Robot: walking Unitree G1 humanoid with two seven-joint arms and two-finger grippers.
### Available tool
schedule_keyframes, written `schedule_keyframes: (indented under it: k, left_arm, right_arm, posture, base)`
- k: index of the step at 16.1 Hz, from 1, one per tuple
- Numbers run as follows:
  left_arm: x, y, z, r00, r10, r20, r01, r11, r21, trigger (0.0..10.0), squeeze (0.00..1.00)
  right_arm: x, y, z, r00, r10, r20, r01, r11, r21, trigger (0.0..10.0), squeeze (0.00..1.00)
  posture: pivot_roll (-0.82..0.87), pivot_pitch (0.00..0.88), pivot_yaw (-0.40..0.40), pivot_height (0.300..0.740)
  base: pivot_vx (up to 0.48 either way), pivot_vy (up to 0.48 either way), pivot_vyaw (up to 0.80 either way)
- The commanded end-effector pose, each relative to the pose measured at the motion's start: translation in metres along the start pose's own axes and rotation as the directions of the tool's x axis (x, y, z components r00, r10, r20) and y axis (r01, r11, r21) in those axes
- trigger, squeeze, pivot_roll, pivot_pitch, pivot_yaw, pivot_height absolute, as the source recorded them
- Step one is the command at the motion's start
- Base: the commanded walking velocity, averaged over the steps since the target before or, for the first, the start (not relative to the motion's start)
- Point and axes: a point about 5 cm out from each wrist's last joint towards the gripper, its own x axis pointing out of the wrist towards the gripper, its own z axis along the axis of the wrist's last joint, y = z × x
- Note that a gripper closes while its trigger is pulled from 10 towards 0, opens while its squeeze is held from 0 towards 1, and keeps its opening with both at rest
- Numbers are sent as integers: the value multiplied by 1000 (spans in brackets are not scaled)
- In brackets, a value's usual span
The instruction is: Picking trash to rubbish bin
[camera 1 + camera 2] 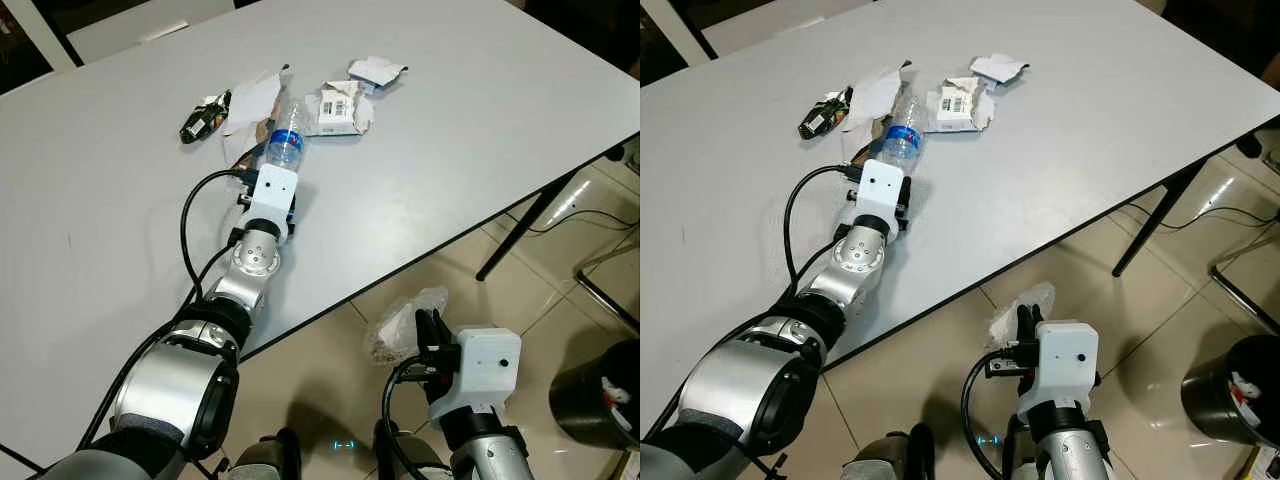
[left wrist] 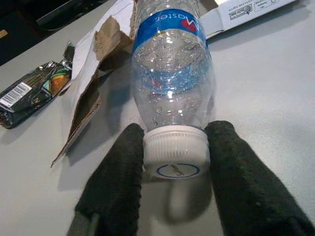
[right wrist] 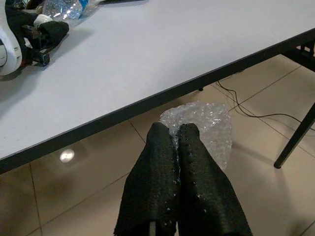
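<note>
A clear plastic bottle (image 2: 170, 73) with a blue label lies on the white table (image 1: 460, 150), its white cap (image 2: 174, 157) pointing at my left arm. My left gripper (image 2: 173, 152) has one black finger pressed on each side of the cap. Beyond the bottle lie a dark snack wrapper (image 1: 205, 117), torn cardboard (image 1: 250, 105), a flattened white box (image 1: 335, 108) and crumpled paper (image 1: 375, 70). My right gripper (image 3: 178, 132) hangs past the table's front edge, shut on a wad of bubble wrap (image 3: 209, 123). A black rubbish bin (image 1: 600, 395) stands on the floor at the far right.
The table's dark edge (image 1: 440, 250) runs diagonally between my two arms. A black table leg (image 1: 525, 225) slants to the tiled floor, with a cable (image 1: 590, 215) and chair legs (image 1: 605, 290) behind it. Open floor lies between my right gripper and the bin.
</note>
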Motion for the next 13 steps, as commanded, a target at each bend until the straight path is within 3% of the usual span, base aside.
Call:
schedule_keyframes:
  k: [1,13]
  left_arm:
    - [-4,-1,-10,999,-17,-38,17,1000,11,0,0]
    - [-4,0,-10,999,-8,-35,8,1000,19,0,0]
  right_arm:
    - [-3,3,4,1000,5,12,-5,1000,7,10000,0]
    - [-3,3,4,1000,10,8,-10,1000,8,10000,0]
  posture:
    - [-97,247,105,740]
    - [-99,251,101,740]
  base:
    - [0,0,0]
    - [0,0,0]
